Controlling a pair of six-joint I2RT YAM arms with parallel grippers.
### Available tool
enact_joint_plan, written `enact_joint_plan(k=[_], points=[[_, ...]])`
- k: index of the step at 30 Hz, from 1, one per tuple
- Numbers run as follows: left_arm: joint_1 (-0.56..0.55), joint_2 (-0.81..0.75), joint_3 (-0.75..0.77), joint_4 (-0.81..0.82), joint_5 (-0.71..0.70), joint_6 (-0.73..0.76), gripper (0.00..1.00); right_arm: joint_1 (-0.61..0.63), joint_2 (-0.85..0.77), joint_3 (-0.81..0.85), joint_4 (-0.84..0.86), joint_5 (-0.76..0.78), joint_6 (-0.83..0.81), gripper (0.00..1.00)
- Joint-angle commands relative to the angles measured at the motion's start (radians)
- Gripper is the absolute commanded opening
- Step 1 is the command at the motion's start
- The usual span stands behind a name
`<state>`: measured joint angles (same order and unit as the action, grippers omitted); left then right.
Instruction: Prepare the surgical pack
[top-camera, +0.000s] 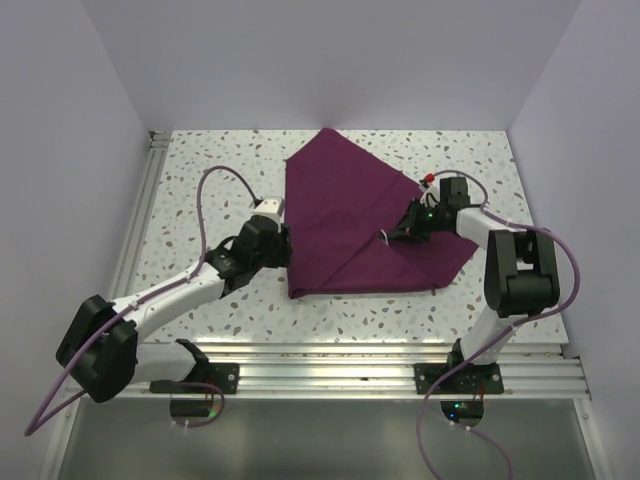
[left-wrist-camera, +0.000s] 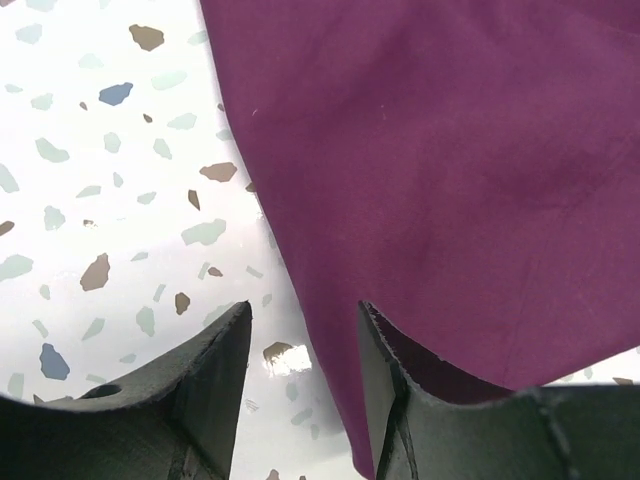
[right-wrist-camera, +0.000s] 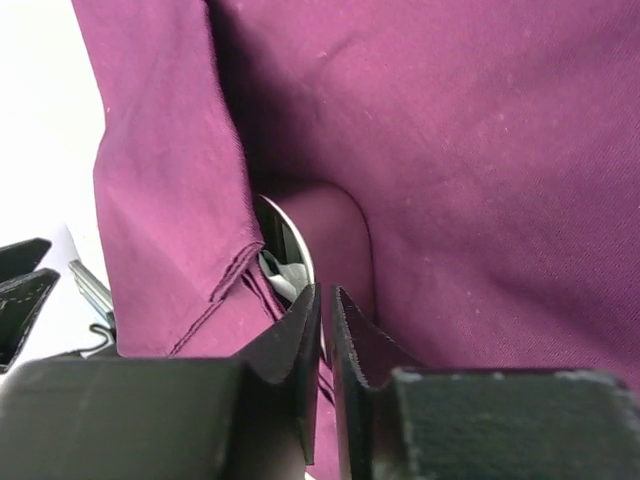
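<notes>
Plum-purple surgical pack (right-wrist-camera: 480, 180) fills most of view, softly creased. Loose flap hangs at left, hemmed corner pointing down beside right tool (right-wrist-camera: 322, 296). Tool's two dark fingers (right-wrist-camera: 288, 345) nearly together, sliver of purple cloth in slit between. Shiny curved metal rim (right-wrist-camera: 291, 245) peeks from behind flap. White counter (right-wrist-camera: 40, 130) at left, carrying black clip-like object (right-wrist-camera: 22, 288), identity unclear.

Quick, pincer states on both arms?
Left pincer: open, empty, beside the edge of the plum-purple woven cloth.
Right pincer: closed, pinching a fold of that cloth.
</notes>
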<state>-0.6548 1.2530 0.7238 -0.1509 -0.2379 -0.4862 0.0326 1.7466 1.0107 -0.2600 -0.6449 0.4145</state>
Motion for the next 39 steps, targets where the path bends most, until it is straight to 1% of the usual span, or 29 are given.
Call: enact_joint_plan(k=[1, 7, 11, 13, 17, 20, 23, 32, 39], points=[[0.011, 0.032, 0.022, 0.017, 0.008, -0.015, 0.51, 0.003, 0.002, -0.026, 0.068, 0.005, 0.017, 0.10], [0.027, 0.072, 0.019, 0.039, 0.005, -0.032, 0.56, 0.003, 0.011, -0.050, 0.090, 0.034, 0.027, 0.03], [0.034, 0.068, -0.004, 0.086, 0.015, -0.040, 0.62, 0.001, 0.016, -0.058, 0.093, 0.051, 0.033, 0.00], [0.035, 0.072, -0.014, 0.099, 0.025, -0.045, 0.64, -0.007, 0.007, -0.066, 0.102, 0.079, 0.043, 0.00], [0.038, 0.094, -0.026, 0.135, 0.077, -0.048, 0.64, -0.010, 0.017, -0.058, 0.105, 0.074, 0.050, 0.00], [0.038, 0.117, -0.037, 0.200, 0.120, -0.055, 0.64, -0.008, 0.024, -0.063, 0.120, 0.071, 0.053, 0.00], [0.040, 0.141, -0.047, 0.226, 0.153, -0.066, 0.63, -0.002, 0.036, -0.060, 0.125, 0.045, 0.050, 0.00], [0.040, 0.189, -0.047, 0.235, 0.163, -0.071, 0.59, 0.101, 0.071, -0.046, 0.111, 0.028, 0.037, 0.00], [0.040, 0.186, -0.058, 0.226, 0.149, -0.063, 0.59, 0.130, 0.082, -0.038, 0.105, 0.033, 0.032, 0.00]])
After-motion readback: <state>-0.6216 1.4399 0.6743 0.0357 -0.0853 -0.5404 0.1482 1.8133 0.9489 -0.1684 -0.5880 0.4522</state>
